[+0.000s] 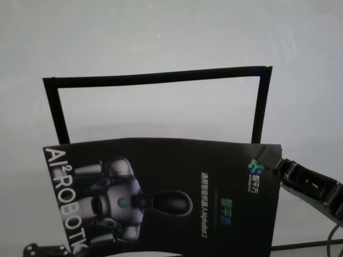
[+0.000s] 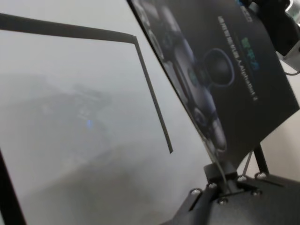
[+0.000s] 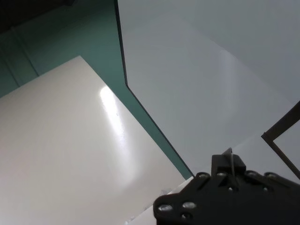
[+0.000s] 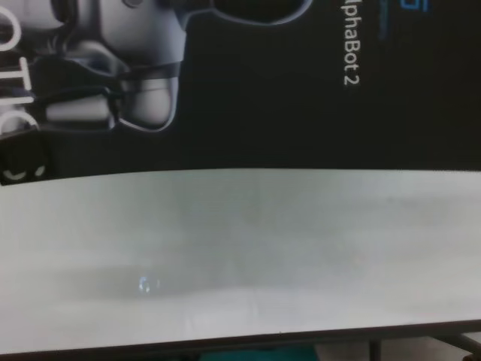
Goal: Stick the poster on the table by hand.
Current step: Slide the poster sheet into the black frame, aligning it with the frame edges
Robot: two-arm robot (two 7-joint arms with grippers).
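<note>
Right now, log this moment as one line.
poster: held above table, short of tape frame | left pincer: shut on poster edge | right pincer: shut on poster edge

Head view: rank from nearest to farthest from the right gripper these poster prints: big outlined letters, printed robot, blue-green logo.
From the right gripper, holding the poster by its right edge:
1. Blue-green logo, right beside it.
2. Printed robot, left of centre.
3. Big outlined letters, far left, near the left gripper.
</note>
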